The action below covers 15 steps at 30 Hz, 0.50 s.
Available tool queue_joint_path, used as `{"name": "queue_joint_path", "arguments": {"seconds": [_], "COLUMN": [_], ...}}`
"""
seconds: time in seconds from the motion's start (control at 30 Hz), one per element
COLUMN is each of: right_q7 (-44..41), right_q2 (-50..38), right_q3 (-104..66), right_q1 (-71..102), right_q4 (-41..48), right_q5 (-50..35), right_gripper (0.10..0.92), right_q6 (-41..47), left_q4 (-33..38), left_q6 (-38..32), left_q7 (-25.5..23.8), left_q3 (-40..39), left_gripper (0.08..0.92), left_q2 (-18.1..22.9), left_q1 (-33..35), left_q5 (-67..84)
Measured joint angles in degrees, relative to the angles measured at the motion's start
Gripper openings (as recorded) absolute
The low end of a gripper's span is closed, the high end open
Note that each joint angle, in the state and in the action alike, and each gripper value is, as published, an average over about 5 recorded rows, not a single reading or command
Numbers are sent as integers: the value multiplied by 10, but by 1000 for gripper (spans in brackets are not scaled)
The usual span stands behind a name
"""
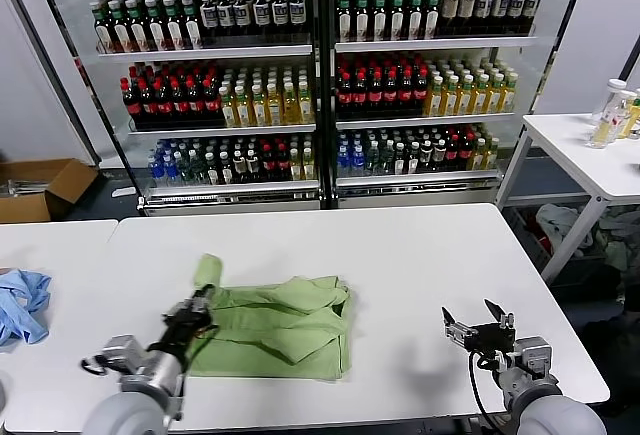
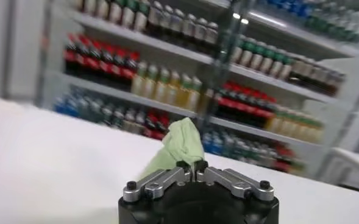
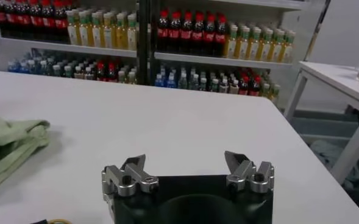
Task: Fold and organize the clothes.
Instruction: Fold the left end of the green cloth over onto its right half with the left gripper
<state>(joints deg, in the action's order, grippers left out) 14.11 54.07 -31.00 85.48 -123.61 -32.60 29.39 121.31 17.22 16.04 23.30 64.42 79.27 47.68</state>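
Left gripper (image 1: 203, 307) pinching the green shirt (image 1: 275, 327)

Shirt's bunched on the white counter (image 1: 400, 245), sleeve end lifted at its 9 o'clock side; right gripper (image 1: 478, 320) sits wide open at 3 o'clock, holding nothing.

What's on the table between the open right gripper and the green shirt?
Nothing. In the head view, only bare white table lies between the right gripper and the green polo shirt; the right wrist view shows the same.
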Motion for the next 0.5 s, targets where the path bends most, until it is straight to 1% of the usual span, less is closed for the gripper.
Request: {"name": "queue_joint_path", "arguments": {"seconds": [0.2, 0.33, 0.4, 0.5], "right_q7": [0, 0, 0, 0], "right_q2": [2, 2, 2, 2], "right_q3": [-5, -9, -10, -10], "right_q1": [2, 2, 2, 2], "right_q4": [4, 5, 5, 6], "right_q5": [0, -1, -1, -1], "right_gripper": [823, 823, 823, 823], "right_q6": [-1, -1, -1, -1], "left_q4": [-38, -68, -81, -93], "left_q6": [8, 10, 12, 15], "left_q7": [10, 14, 12, 4], "left_q3": [-78, -118, -133, -150], "left_gripper": [100, 102, 120, 188], "left_q2": [34, 48, 52, 54], "left_q1": [-55, -90, -104, -117], "left_q5": [23, 30, 31, 30]}}
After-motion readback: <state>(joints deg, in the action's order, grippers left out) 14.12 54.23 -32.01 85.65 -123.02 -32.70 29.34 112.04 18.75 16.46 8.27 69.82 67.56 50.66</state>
